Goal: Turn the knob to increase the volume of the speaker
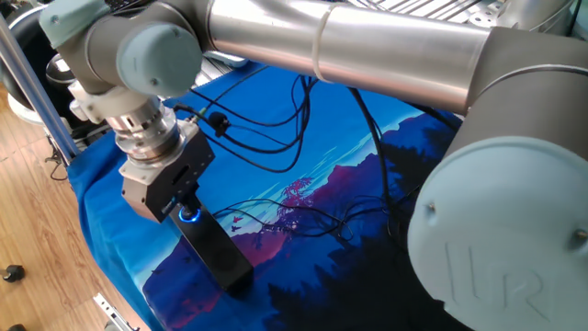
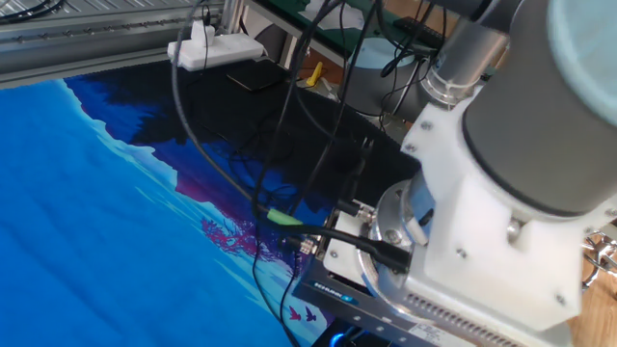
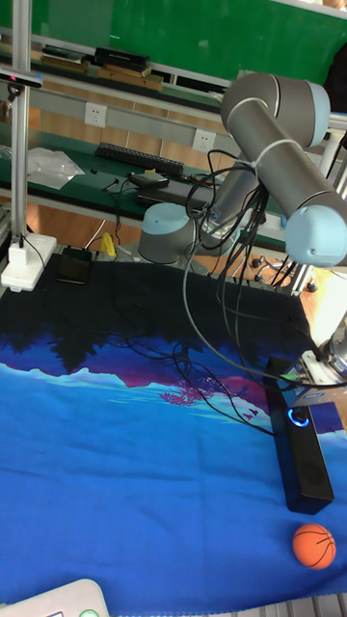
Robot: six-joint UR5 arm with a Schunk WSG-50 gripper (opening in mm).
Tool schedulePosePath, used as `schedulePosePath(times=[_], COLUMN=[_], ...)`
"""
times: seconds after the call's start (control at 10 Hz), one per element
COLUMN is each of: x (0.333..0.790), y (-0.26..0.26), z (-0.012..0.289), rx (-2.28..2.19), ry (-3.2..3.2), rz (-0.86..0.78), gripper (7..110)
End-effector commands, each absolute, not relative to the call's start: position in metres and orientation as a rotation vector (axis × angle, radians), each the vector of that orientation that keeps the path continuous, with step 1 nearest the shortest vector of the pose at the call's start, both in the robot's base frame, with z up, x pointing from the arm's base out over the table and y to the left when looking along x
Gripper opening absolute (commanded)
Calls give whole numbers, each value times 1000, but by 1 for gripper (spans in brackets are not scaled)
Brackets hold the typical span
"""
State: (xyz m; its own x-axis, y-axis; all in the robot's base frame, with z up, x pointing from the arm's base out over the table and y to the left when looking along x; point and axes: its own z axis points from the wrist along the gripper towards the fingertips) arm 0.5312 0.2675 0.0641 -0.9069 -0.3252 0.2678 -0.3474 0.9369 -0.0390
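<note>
Hanging directly over the small round knob ringed in glowing blue light point(image 1: 189, 215), the grey two-finger gripper point(image 1: 184, 204) is seen near one end of the long, narrow black speaker bar point(image 1: 216, 254). Whether the jaws are closed on the knob or merely set beside it cannot be told, since the gripper body hides the fingertips in every view. In the tall fixed view the knob point(image 3: 298, 417) glows on the upper face of the speaker point(image 3: 299, 451), which lies near the right edge of the worktop, covered by a blue landscape-printed cloth point(image 3: 116, 472).

The turning step is judged to be in hand. If a firm hold is not yet made, the jaws must be closed on the knob; a rotation of the wrist about the knob's own axis is then called for, in the direction that raises the volume, which is not marked visibly. The bar is loose on the cloth, so it could be dragged round by a twist off the axis.

Several black cables point(image 1: 276, 138) are looped from the wrist across the cloth, and their connectors at the wrist flange point(image 2: 318, 236) could be wound tighter by a long rotation. A small orange ball point(image 3: 313, 545) rests just beyond the near end of the speaker, apart from it. A white power strip point(image 2: 214, 48) and a flat black device point(image 3: 73, 265) lie at the far edge, well apart from the work.
</note>
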Motion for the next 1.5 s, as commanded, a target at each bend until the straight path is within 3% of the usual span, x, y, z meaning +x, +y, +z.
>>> schedulePosePath(times=[0.0, 0.5, 1.4], x=[529, 512, 519], y=[272, 273, 274], z=[72, 62, 51], rx=[487, 513, 522], ry=[-2818, -2761, -2762], rz=[116, 48, 63], gripper=[7, 7, 7])
